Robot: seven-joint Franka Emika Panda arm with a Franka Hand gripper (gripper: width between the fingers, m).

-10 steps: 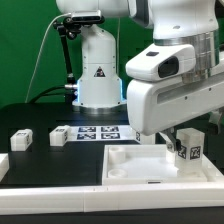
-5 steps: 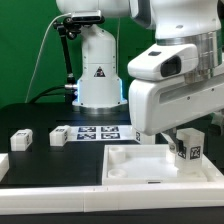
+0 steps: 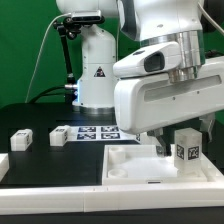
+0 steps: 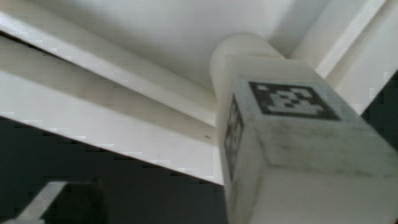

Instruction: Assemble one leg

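Black bench (image 3: 50, 165) under a green backdrop carries the white tray (image 3: 120, 172), and over its corner at the exterior view's right the fingers (image 3: 161, 146) are open beside the upright leg (image 3: 186, 151), which stands in the tray unheld.

Upright leg (image 3: 186, 151) — in the tray (image 3: 128, 171)
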